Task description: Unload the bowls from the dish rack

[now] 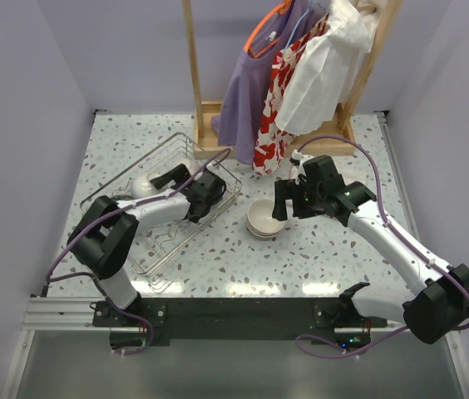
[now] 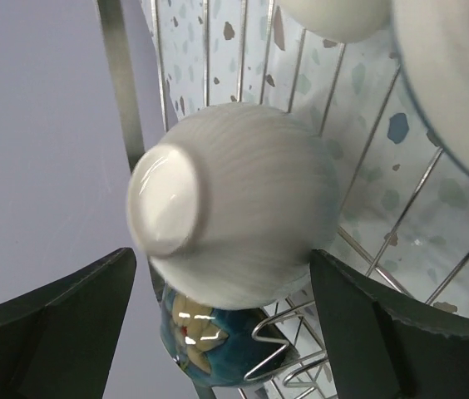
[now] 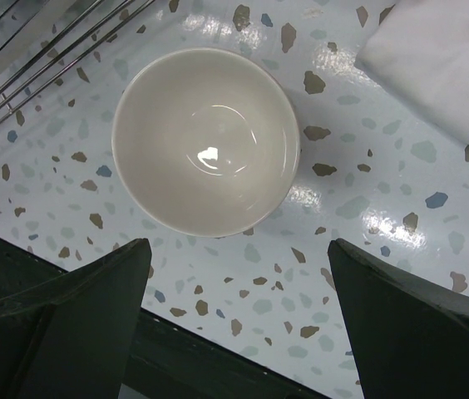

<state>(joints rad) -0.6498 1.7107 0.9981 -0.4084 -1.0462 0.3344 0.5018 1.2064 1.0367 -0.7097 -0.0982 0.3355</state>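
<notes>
Pale lilac walls (image 1: 27,125) close in a glossy, speckled terrazzo worktop (image 1: 318,266). At the top centre a wooden clothes stand (image 1: 193,66) holds hanging garments (image 1: 288,75), its top cut off by the frame. The dish rack (image 1: 168,237), thin silver wire with zigzag dividers, lies slantwise at centre left. The left arm partly covers it, so much of what it holds is hidden from above. Inside the rack the left claw (image 2: 222,258) stands wide open on either side of a smooth, faintly ribbed white bowl (image 2: 234,216) lying on its side, blurred. Whether the pads touch it cannot be told. Below it a glossy dark blue patterned bowl (image 2: 218,353) peeks out, and two more pale bowls are cut off at the upper right of that view. Out on the worktop, right of the rack, a round cream bowl (image 3: 205,137) sits upright. From above it seems nested in another. The right claw (image 3: 241,249) hangs over it, spread wide and gripping nothing.
</notes>
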